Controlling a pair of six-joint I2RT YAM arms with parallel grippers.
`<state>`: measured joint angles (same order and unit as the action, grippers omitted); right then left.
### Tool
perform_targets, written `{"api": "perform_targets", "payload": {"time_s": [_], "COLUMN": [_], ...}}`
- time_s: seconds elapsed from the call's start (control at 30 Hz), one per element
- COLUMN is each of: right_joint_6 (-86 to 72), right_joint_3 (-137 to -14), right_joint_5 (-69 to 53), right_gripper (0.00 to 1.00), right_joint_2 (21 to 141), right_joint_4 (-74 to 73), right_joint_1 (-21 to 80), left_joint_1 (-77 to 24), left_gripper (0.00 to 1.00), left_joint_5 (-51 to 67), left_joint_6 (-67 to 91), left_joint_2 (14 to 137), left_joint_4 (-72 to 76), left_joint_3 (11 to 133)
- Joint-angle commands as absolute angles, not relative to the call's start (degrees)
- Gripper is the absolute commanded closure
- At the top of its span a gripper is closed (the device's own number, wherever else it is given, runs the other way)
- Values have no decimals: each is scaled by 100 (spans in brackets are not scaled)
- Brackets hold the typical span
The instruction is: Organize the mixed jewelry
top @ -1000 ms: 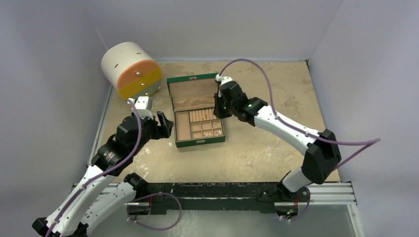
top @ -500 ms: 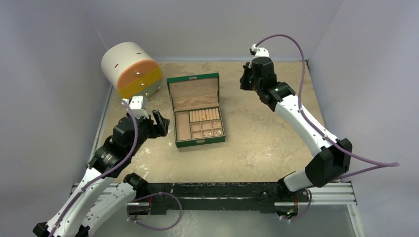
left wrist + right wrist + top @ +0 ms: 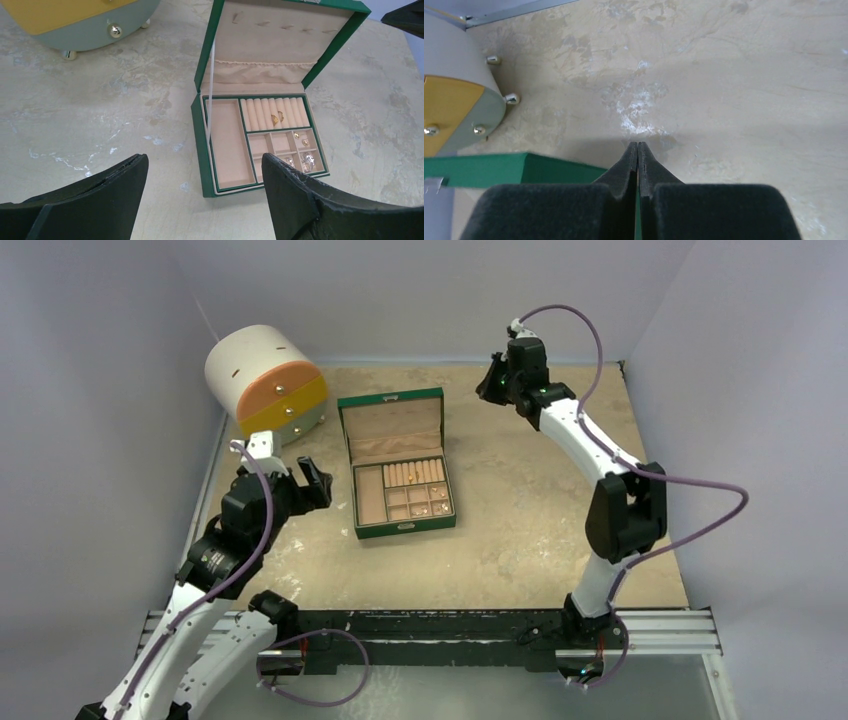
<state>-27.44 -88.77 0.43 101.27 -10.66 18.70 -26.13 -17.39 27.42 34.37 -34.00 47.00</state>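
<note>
The green jewelry box (image 3: 347,453) stands open mid-table, its lid upright. In the left wrist view the mixed jewelry lies in the box's (image 3: 200,130) tan compartments: a gold ring (image 3: 276,118) in the ring rolls, small gold pieces (image 3: 300,138) in a right cell, silvery pieces (image 3: 304,163) in the near right cells. My left gripper (image 3: 316,480) is open and empty, left of the box; its mid-point in the wrist view (image 3: 204,157) lies over the box's near left edge. My right gripper (image 3: 490,382) is shut and empty, raised beyond the box's back right; in its own wrist view (image 3: 638,145) nothing shows between the pads.
A white round drawer cabinet (image 3: 262,378) with an orange and yellow front stands at the back left; it also shows in the left wrist view (image 3: 85,20) and the right wrist view (image 3: 454,110). Grey walls enclose the beige table (image 3: 540,520) on three sides.
My right gripper has risen from the box's right edge and swung to the back right. My left gripper has drawn back a little to the left.
</note>
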Motion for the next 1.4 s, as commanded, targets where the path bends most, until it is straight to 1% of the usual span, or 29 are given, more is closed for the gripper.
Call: {"api": "perform_targets", "payload": {"time_s": [0.0, 0.23, 0.37, 0.57, 0.83, 1.37], "right_joint_6": [-3430, -3853, -4166, -4485, -4744, -4658], "right_joint_3": [-9301, -9891, -9959, -9981, -9501, -8288], "right_joint_5": [-1052, -2262, -2960, -3652, -4423, -4849], "right_gripper": [100, 100, 100, 100, 100, 100], "right_joint_2": [10655, 11600, 11907, 12190, 12058, 11036], "right_joint_4": [-456, -193, 252, 799, 1409, 1843], "right_joint_1": [1656, 1626, 1628, 1630, 1630, 1648], "left_joint_1": [-2493, -2405, -2378, -2355, -2347, -2347], "left_gripper": [16, 16, 16, 16, 16, 17], "left_joint_5": [-1850, -1828, -1820, -1804, -1728, -1531], "left_joint_6": [2742, 2742, 2742, 2742, 2734, 2716], "left_joint_2": [3387, 3405, 3416, 3422, 3486, 3555], "left_joint_4": [-3243, -3236, -3237, -3240, -3226, -3183], "left_joint_3": [4781, 4772, 4771, 4770, 4759, 4770]}}
